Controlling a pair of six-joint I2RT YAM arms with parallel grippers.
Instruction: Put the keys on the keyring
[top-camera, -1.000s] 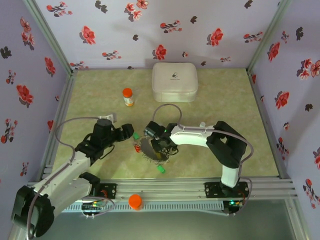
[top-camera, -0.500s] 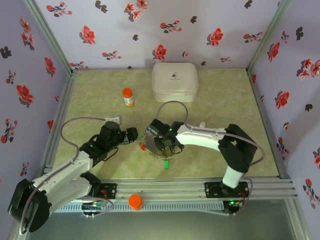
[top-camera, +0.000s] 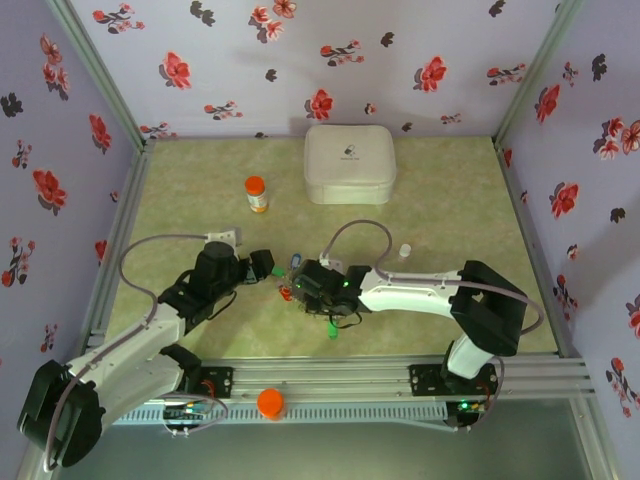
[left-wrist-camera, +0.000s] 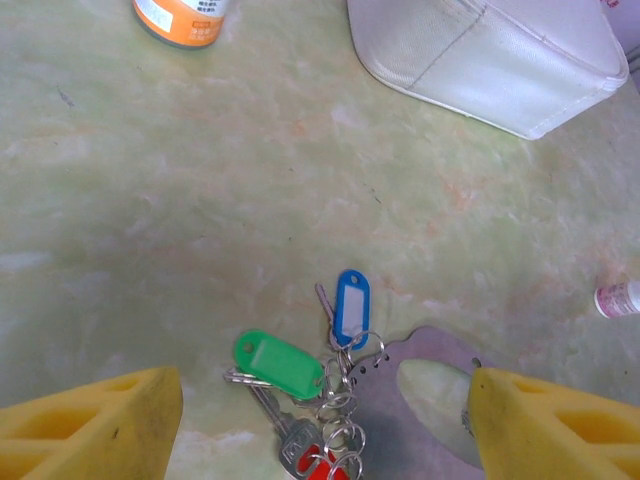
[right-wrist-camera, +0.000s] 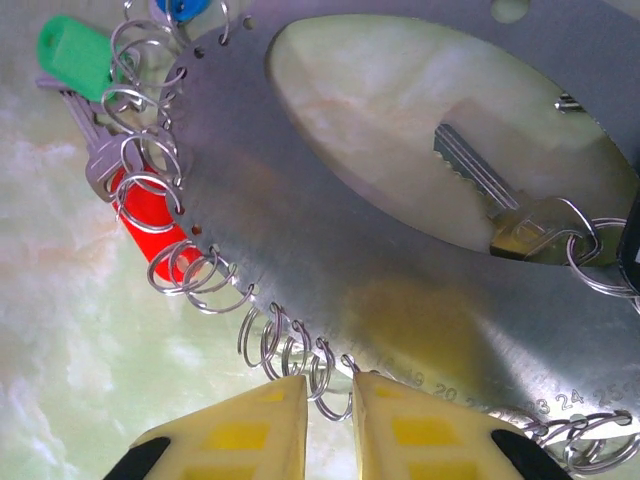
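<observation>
— Hovering above the table (left-wrist-camera: 150, 200), how was the left gripper (left-wrist-camera: 325, 405) set?
— Jaws spread wide, holding nothing, just over the green-, blue- and red-tagged keys (left-wrist-camera: 278, 362) hooked to the keyring (right-wrist-camera: 400, 290), which lay flat.
— And the right gripper (right-wrist-camera: 330, 385)?
— Narrowed tight around a small wire loop (right-wrist-camera: 325, 365) on the keyring's rim.

Rounded white case (top-camera: 349, 164) lies flat at rear centre of the green marbled desk (top-camera: 450, 200). Orange-capped bottle (top-camera: 256, 193) stands upright to the left of the case, apart from it. Small white vial (top-camera: 405, 249) lies right of centre. Orange round cap (top-camera: 270, 402) sits on the front rail. Walls (top-camera: 300, 60) carry lilac floral paper.
</observation>
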